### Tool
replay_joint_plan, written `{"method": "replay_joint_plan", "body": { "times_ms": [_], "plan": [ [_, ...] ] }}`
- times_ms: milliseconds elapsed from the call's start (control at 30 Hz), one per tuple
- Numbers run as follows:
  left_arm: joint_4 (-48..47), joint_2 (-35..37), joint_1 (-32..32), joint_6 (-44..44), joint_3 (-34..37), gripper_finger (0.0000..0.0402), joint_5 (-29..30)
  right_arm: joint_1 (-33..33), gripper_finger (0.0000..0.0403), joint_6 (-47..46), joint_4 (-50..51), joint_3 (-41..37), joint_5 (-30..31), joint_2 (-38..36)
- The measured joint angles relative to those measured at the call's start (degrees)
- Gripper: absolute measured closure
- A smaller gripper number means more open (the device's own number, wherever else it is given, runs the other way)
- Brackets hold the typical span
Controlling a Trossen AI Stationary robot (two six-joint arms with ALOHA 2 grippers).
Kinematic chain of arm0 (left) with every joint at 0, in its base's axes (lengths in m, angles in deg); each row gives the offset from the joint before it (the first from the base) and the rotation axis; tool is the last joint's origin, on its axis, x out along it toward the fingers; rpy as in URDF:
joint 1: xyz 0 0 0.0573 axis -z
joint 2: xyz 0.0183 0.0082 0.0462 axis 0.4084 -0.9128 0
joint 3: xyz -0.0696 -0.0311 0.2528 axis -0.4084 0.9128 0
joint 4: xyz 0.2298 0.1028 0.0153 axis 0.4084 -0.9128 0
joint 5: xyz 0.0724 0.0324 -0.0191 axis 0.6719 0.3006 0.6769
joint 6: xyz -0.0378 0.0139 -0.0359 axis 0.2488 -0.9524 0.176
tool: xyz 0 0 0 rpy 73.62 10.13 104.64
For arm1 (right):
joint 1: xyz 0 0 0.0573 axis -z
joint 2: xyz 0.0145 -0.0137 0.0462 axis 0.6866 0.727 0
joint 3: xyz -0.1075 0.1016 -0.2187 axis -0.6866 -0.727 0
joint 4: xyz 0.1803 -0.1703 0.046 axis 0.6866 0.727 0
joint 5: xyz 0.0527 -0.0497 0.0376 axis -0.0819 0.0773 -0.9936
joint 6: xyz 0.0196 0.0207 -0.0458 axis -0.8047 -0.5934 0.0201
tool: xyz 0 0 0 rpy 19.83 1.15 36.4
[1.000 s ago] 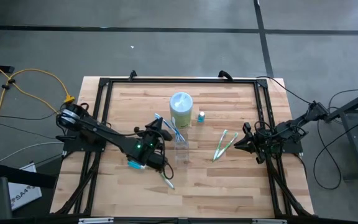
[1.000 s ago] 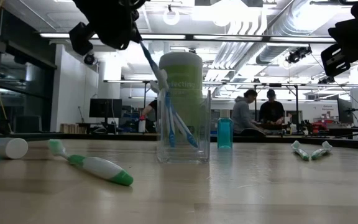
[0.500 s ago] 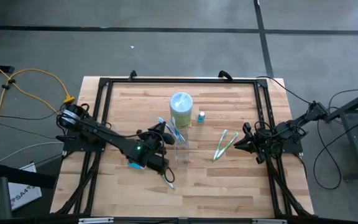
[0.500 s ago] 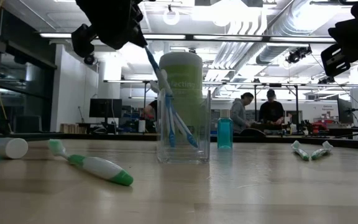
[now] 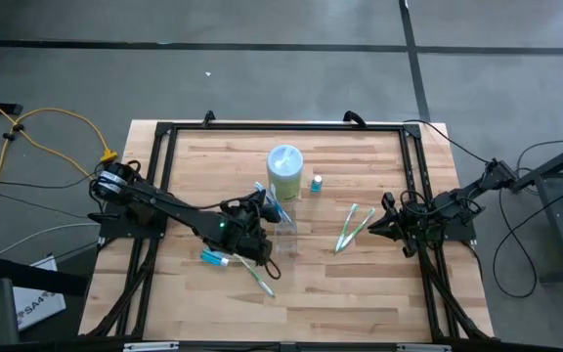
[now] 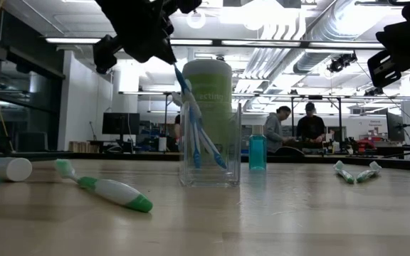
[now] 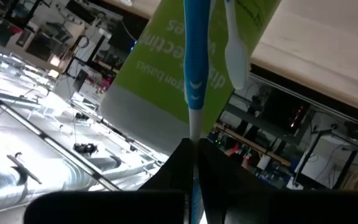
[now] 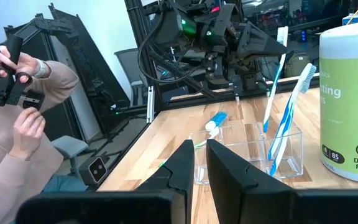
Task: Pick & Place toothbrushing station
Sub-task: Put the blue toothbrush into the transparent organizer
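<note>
The clear tumbler (image 5: pixel 284 233) (image 6: pixel 210 146) stands mid-table. One blue-and-white toothbrush (image 6: pixel 181 99) stands in it, head up. My left gripper (image 5: pixel 259 203) (image 6: pixel 168 57), above and left of the tumbler, is shut on a second blue-and-white toothbrush (image 7: pixel 194 62) (image 8: pixel 272 87), which slants down into the tumbler. A green-and-white toothbrush (image 5: pixel 258 278) (image 6: pixel 109 190) and a toothpaste tube (image 5: pixel 213 258) (image 6: pixel 2 169) lie at the near left. Two more green-and-white toothbrushes (image 5: pixel 352 227) lie to the right, near my right gripper (image 5: pixel 379 223) (image 8: pixel 199 146), which waits with a narrow gap between its fingers. My left gripper pinches the toothbrush's white head end (image 7: pixel 194 127) between its two fingers. It comes from the table's left, slanting downward. The brush runs on from the fingertips, steeply tilted, and its blue handle end (image 6: pixel 193 142) is inside the tumbler.
A tall green wipes canister (image 5: pixel 284 171) (image 6: pixel 206 99) stands just behind the tumbler, with a small blue bottle (image 5: pixel 316 182) (image 6: pixel 257 151) to its right. A black frame (image 5: pixel 164 176) runs around the wooden tabletop. A person (image 8: pixel 23 124) sits beyond the table's left side.
My left gripper has moved toward the table's right, nearer the tumbler, and has turned. The held toothbrush has tipped more upright. Its lower end has stayed in the tumbler.
</note>
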Motion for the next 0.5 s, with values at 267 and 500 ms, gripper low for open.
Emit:
{"method": "replay_joint_plan", "body": {
  "times_ms": [267, 500],
  "plan": [
    [0.4, -4.06, -1.12, -0.02, 0.02, 0.0399, 0.18, 0.01, 0.0366, 0.0, -0.01, 0.0, 0.0, -0.01],
    [0.41, -6.4, -1.42, 0.0, 0.04, 0.0399, 0.14, -0.01, 0.0366, 0.0, 0.0, 0.0, -0.02, 0.0]
  ]
}}
